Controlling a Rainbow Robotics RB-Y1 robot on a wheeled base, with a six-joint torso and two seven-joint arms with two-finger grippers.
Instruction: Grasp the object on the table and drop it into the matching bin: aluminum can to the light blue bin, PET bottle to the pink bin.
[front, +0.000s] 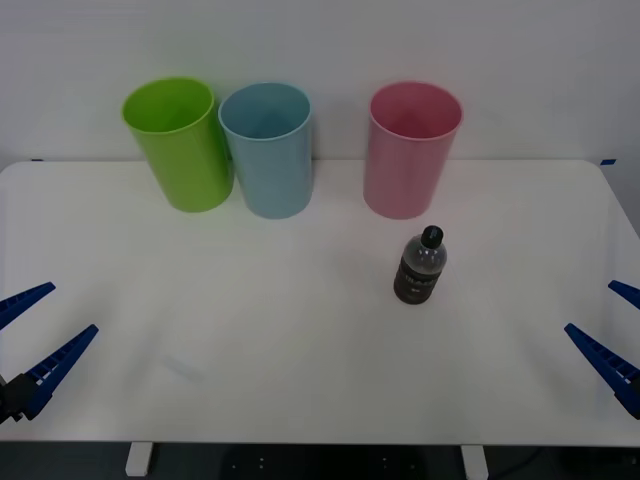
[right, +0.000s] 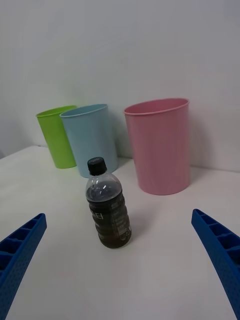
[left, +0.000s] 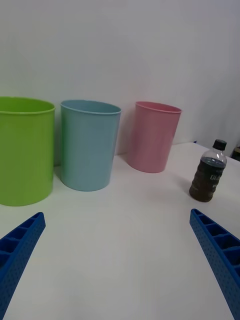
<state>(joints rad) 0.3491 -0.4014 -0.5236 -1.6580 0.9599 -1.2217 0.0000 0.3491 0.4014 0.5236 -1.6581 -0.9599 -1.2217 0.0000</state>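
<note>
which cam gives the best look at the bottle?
Right wrist view: the bottle stands close and central between the open right pincer, cap and label clear. Front view shows it small from above; left wrist view shows it off to the side.

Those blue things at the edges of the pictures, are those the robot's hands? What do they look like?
Yes. Each hand is a gripper with two long fingers of bright blue plastic, tapering to a point, with ribbed, ladder-like cells along their length. The left gripper joins a black mount at its base; the right gripper has the same blue fingers.
</note>
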